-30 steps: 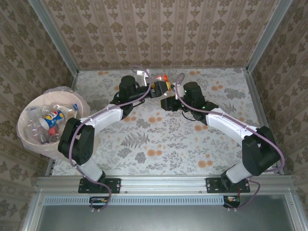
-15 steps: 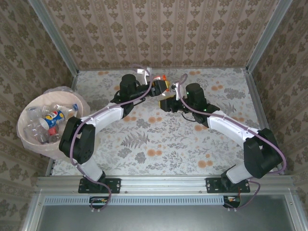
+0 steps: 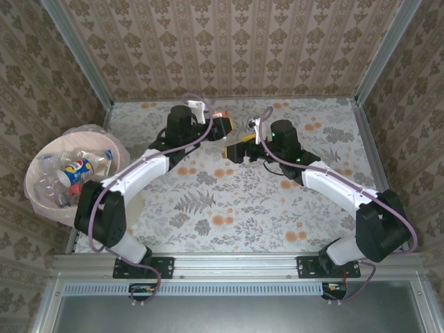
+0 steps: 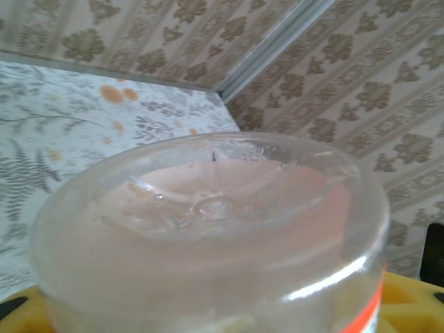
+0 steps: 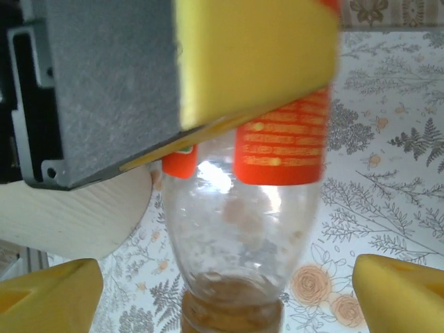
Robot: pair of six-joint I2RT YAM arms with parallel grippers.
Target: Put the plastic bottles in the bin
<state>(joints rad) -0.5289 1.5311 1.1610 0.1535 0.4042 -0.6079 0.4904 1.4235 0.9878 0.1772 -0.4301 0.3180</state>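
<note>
Clear plastic bottle (image 4: 215, 229), one, clamped in the left hand (image 3: 219, 127).

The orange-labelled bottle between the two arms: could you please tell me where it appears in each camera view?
Top external: the orange-labelled bottle sits in the upper centre of the picture.
Left wrist: its clear base looms across the lower middle.
Right wrist: it is at the centre, narrow end toward the bottom edge.
Shared landmark: the floral tabletop, visible around the bottle in all three.
</note>
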